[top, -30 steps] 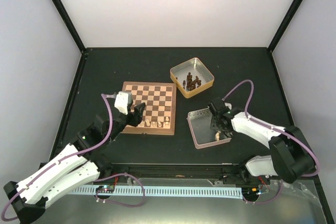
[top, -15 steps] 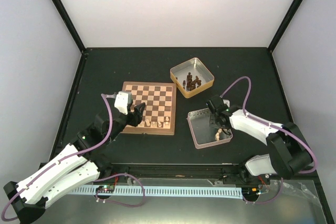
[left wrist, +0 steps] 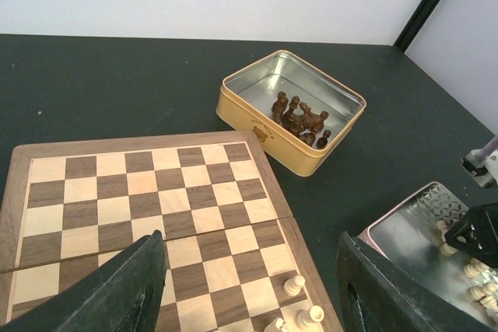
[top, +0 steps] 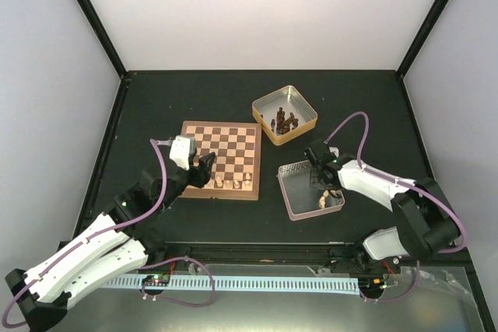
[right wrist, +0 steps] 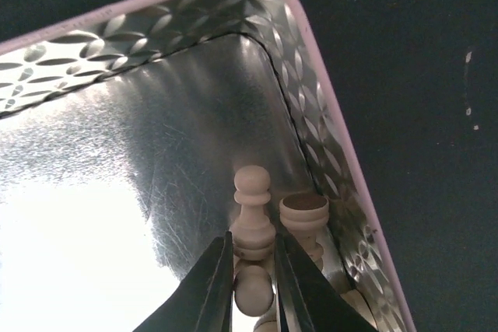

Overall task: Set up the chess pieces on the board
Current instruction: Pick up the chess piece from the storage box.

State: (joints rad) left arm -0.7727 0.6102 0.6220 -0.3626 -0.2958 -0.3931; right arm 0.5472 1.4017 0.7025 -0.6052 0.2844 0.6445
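While the left end effector (left wrist: 250, 240) gapes empty, the right end effector (right wrist: 253, 245) pinches one pale pawn (right wrist: 252, 196).

White arm shells (top: 85, 258), black joints (top: 424, 232), purple cables (top: 163, 180), black claw fingers (left wrist: 117, 293).

Two tins (top: 296, 103) right of board (top: 226, 146)
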